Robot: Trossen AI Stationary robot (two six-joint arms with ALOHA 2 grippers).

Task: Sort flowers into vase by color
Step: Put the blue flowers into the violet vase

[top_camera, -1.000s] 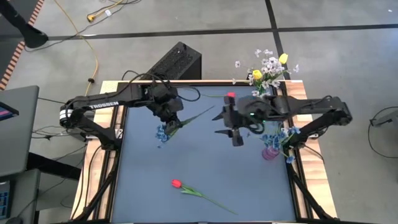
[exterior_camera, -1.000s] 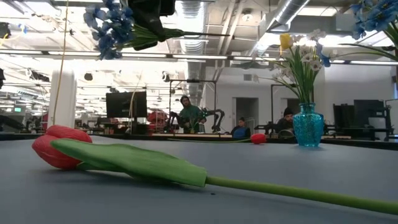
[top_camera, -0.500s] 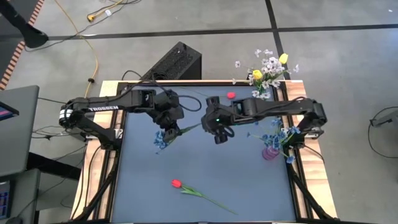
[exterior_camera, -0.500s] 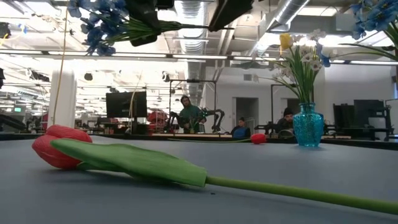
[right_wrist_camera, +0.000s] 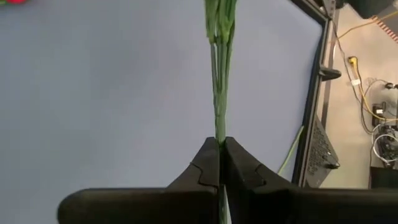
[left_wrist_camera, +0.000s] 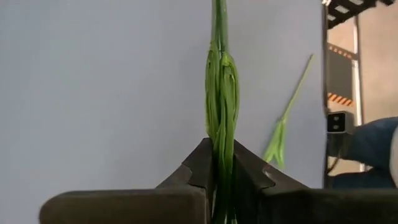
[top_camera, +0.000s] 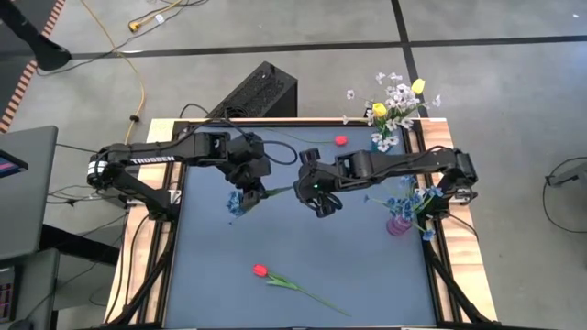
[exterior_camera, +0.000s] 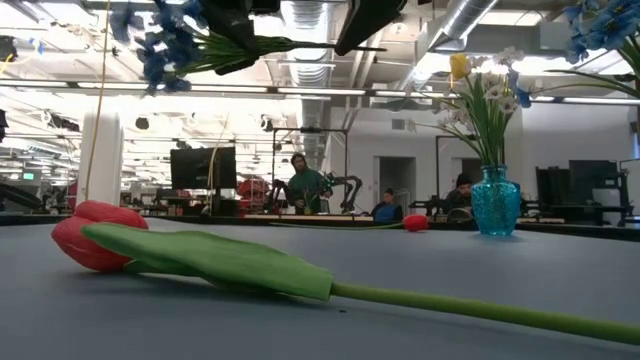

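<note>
The left hand [top_camera: 249,180] is clamped tight on the leafy green stem of a blue flower [top_camera: 240,199], whose blossoms hang above the dark tabletop [top_camera: 303,247] toward its left-centre. Just to the right, the right hand [top_camera: 309,188] is pinched shut on the far end of that same stem, so both hold it in the air. A red tulip [top_camera: 260,270] lies on the tabletop near the front edge. At the right edge stands a pink vase [top_camera: 398,225] with blue flowers; a turquoise vase [exterior_camera: 494,206] holds white and yellow ones.

Bright, even light; blurred foreground.
</note>
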